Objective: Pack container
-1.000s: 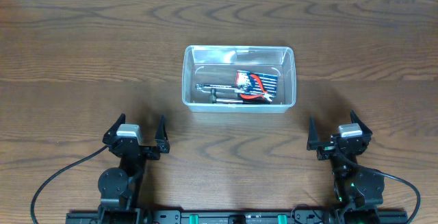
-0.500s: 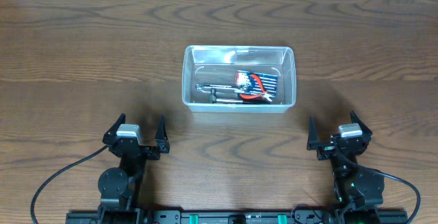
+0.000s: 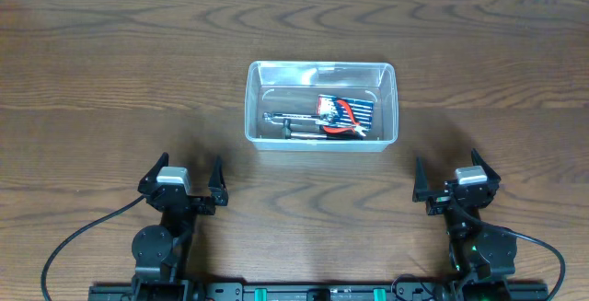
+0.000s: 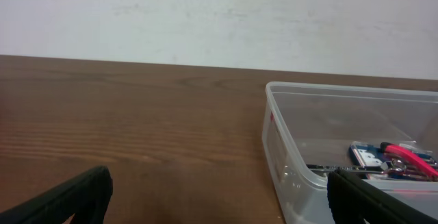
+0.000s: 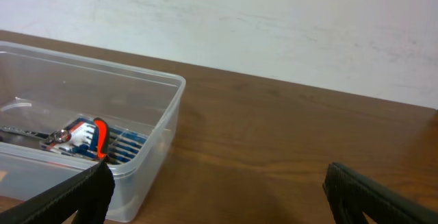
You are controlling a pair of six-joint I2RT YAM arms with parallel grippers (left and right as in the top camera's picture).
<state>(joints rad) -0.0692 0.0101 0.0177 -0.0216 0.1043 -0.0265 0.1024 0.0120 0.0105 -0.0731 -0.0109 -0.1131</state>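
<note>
The clear plastic container [image 3: 320, 105] stands on the wooden table in the middle, a little toward the back. Inside lie red-handled pliers [image 3: 346, 117], a blue tool set [image 3: 348, 109] and a metal wrench [image 3: 287, 121]. It also shows in the left wrist view [image 4: 287, 155] and in the right wrist view [image 5: 147, 148]. My left gripper [image 3: 190, 176] is open and empty near the front left, well short of the container. My right gripper [image 3: 446, 176] is open and empty near the front right.
The brown wooden table [image 3: 110, 80] runs to a white wall at the back. Black cables trail from both grippers' wrists toward the front edge.
</note>
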